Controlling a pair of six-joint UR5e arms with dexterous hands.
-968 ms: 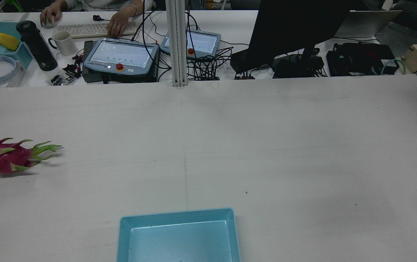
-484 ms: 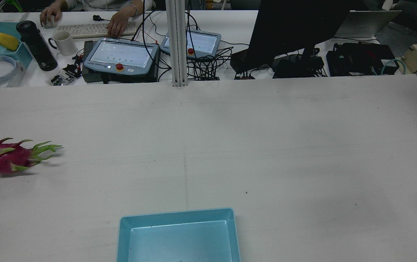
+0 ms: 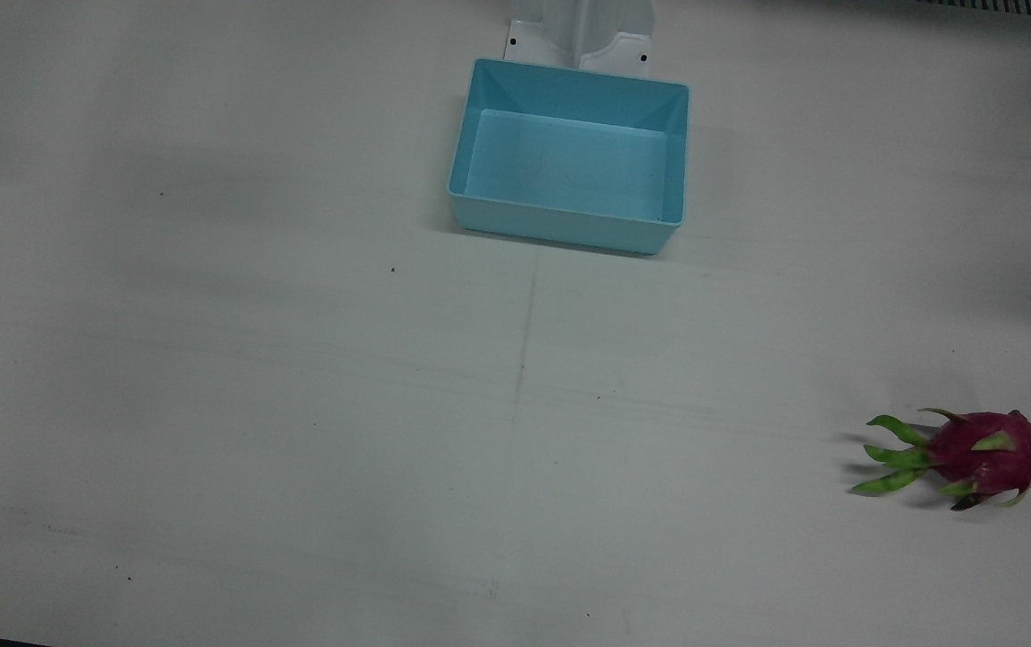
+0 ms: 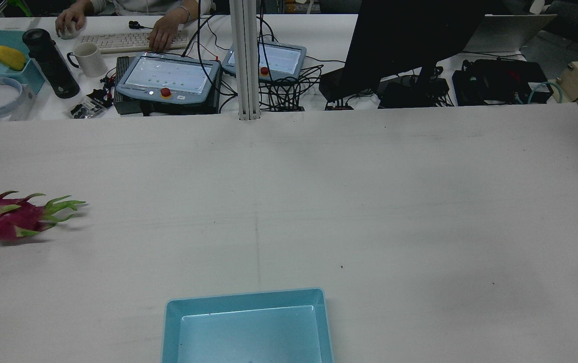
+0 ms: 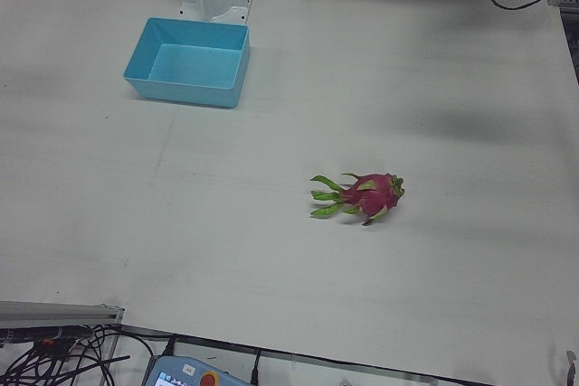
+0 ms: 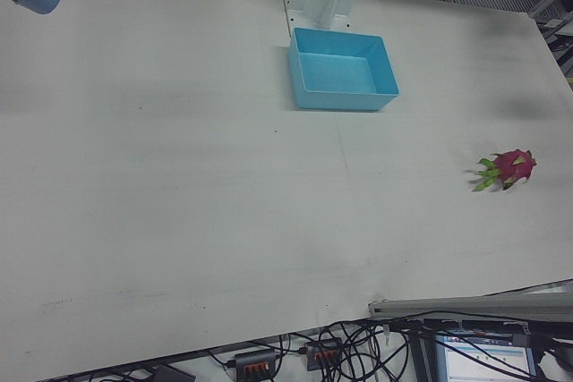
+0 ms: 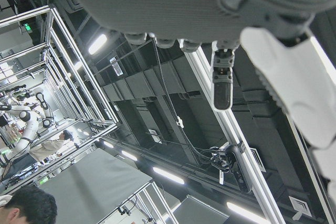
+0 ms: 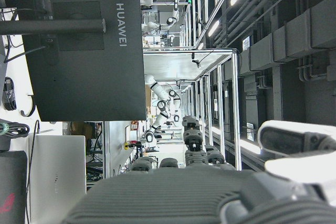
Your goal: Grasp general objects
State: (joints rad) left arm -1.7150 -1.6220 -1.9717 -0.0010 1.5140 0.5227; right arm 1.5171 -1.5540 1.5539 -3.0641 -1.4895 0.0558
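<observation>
A wide white tabletop (image 3: 299,404) fills most of every fixed view, bare apart from two things. Beyond its far edge in the rear view lies a cluttered desk with two control tablets (image 4: 168,78), a keyboard (image 4: 127,41), a white mug (image 4: 88,59), a dark bottle (image 4: 51,63) and a large black monitor (image 4: 409,35), and a person's hands rest at the keyboard in the upper left of the frame.

The dragon fruit (image 3: 973,454) lies on its side at the lower right of the front view, its green leafy tips pointing toward the frame's left. In the rear view the same fruit (image 4: 9,219) sits at the far left edge, tips pointing right; in the left-front view it (image 5: 366,196) lies near the middle, and in the right-front view it (image 6: 508,167) is at the right edge.

A blue bin (image 3: 569,153) stands empty at the top centre of the front view, just below a white arm pedestal (image 3: 580,31), well apart from the fruit.

No fixed view shows either hand over the tabletop. The left hand (image 7: 210,3) appears only as a grey palm and pale finger parts against the ceiling in its own camera, and the right hand (image 8: 210,192) likewise at the bottom of its view; I cannot tell whether either is spread or closed.
</observation>
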